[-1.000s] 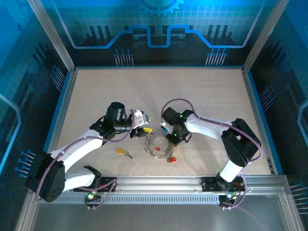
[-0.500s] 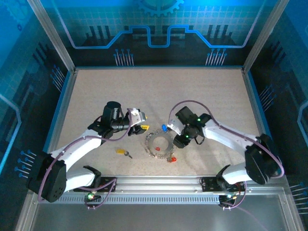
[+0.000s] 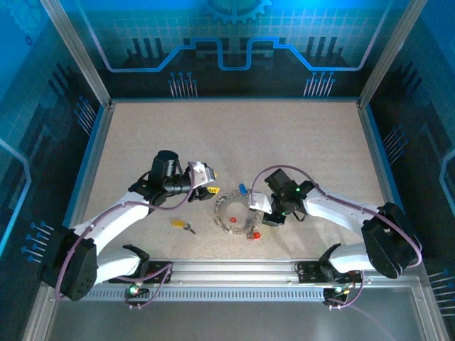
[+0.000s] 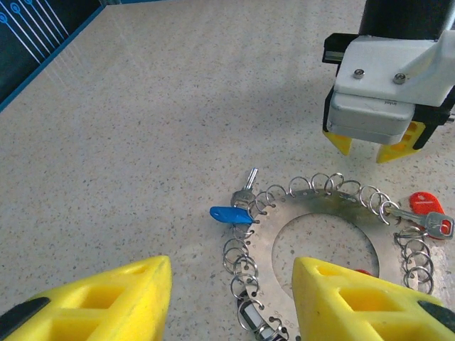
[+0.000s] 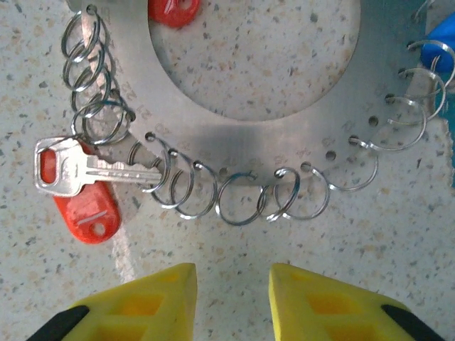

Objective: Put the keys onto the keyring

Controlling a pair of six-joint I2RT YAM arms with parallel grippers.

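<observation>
The left gripper (image 4: 231,291) hovers over the keyring (image 4: 281,220), jaws half open and holding nothing. The right gripper (image 5: 233,291) has its jaws narrowly parted and empty, just beside the keyring's rim, near the red key (image 5: 87,206). The keyring lies flat on the table (image 4: 142,106).

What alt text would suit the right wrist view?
A flat silvery keyring edged with small wire loops lies on the speckled table, a red-tagged key lying against its loops. The right gripper is open at the bottom of the frame.
</observation>
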